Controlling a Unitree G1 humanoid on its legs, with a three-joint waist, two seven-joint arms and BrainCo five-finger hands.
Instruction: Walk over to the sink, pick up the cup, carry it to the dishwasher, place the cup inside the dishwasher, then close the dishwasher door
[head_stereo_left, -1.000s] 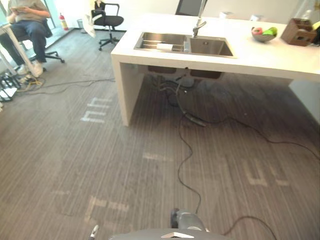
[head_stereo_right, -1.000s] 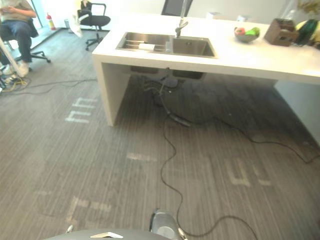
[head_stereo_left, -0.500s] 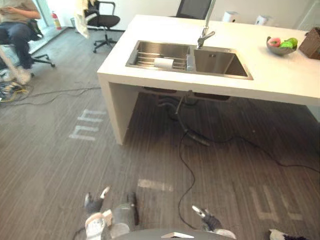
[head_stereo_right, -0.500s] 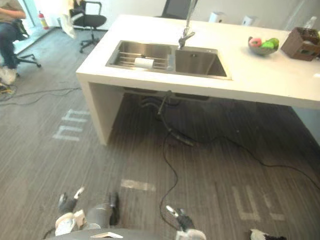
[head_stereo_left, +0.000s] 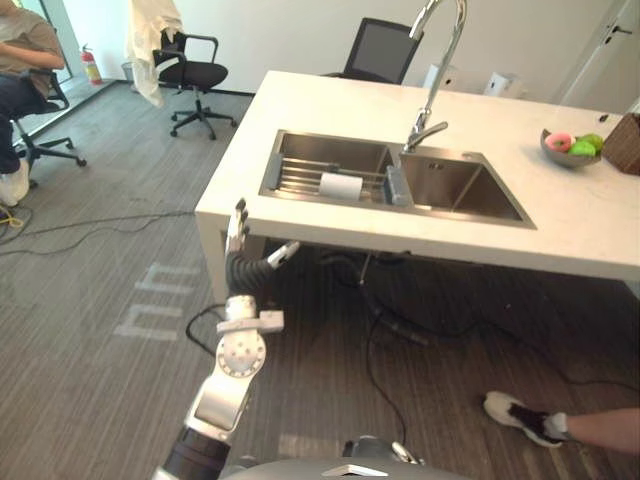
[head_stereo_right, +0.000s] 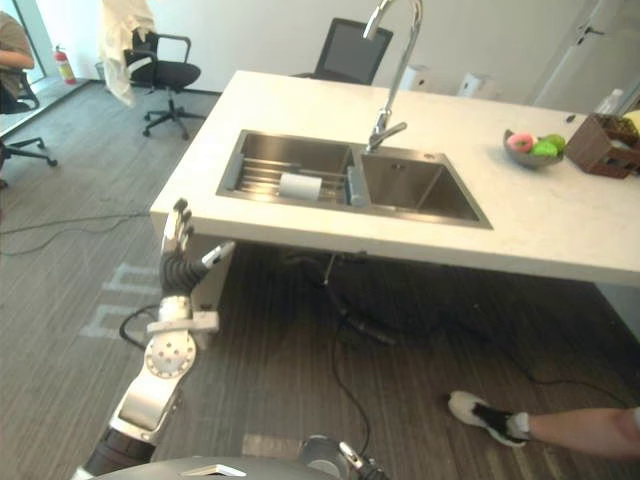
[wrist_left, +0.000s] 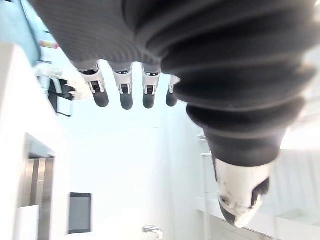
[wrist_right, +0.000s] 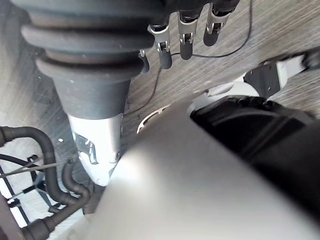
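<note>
My right hand (wrist_right: 95, 60) is hanging close over the carpeted floor (head_stereo_left: 90, 340), fingers loose and straight, gripping nothing; its own wrist view is showing this. I am holding my left hand (head_stereo_left: 240, 250) up in front of me, fingers straight, thumb spread, nothing in it, just beside the near left corner of the white surface (head_stereo_left: 330, 100). Open floor is lying to my left of that corner, while a person's shoe (head_stereo_left: 518, 418) is reaching in on my right.

In the head views the cup (head_stereo_left: 340, 186) is lying on its side on the rack in the left basin of the sink (head_stereo_left: 470, 190), well apart from both hands. The faucet (head_stereo_left: 435, 70) is arching up behind the divider between the basins.

Past my left fingertips (wrist_left: 125, 97) the wrist view is catching the dark chair (head_stereo_left: 380, 50) beyond the far edge. A fruit bowl (head_stereo_left: 568, 150) is sitting far right.
</note>
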